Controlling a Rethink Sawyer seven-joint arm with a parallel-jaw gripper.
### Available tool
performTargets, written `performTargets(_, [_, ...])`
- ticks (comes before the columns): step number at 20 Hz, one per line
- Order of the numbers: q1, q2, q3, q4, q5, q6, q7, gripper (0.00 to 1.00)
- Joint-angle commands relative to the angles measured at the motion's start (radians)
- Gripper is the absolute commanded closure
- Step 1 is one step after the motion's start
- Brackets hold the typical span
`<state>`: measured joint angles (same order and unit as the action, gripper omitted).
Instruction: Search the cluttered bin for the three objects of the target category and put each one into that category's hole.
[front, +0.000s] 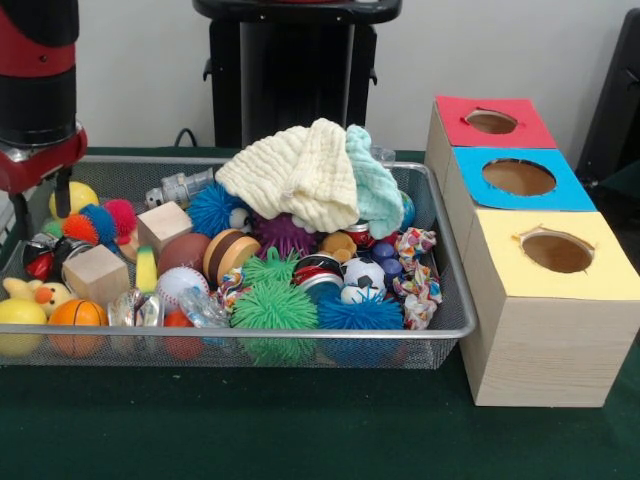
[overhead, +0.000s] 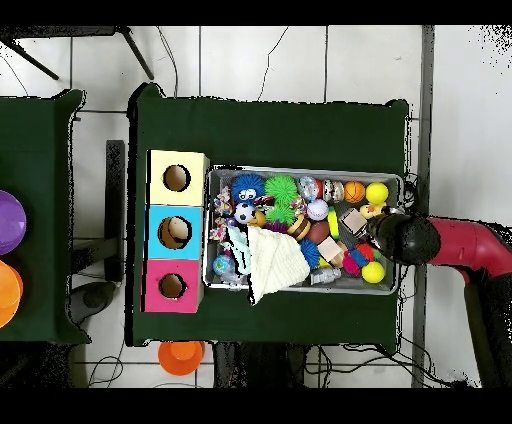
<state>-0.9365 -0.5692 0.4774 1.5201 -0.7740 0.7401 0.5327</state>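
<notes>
Cloths (front: 310, 172) heaped high block the bin's (front: 300, 331) middle (toys packed tight); red hole (front: 491, 121) stands open.

A robotics lab: green-clothed table (front: 300, 430), robot pedestal (front: 296, 70) (black), trailing floor cables (overhead: 280, 45).

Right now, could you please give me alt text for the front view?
A wire-mesh bin crammed with balls, blocks, cloths and a yellow duckling sits beside a wooden box with red, blue and yellow holes. The red-and-black arm hangs over the bin's left end.
</notes>
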Motion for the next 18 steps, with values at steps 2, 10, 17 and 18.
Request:
performTargets(2, [0.004,-0.004,0.024,0.048,0.003,-0.002,-0.016,0.0])
performTargets(10, [-0.016,0.053,0.025,0.003,-0.034,-0.04,-0.047,0.0])
performTargets(17, [-0.04,0.118,0.052,-0.032,-0.032,-0.078,-0.06,0.0])
performTargets(18, [-0.043,0.123,0.053,-0.034,-0.036,-0.084,-0.063,0.0])
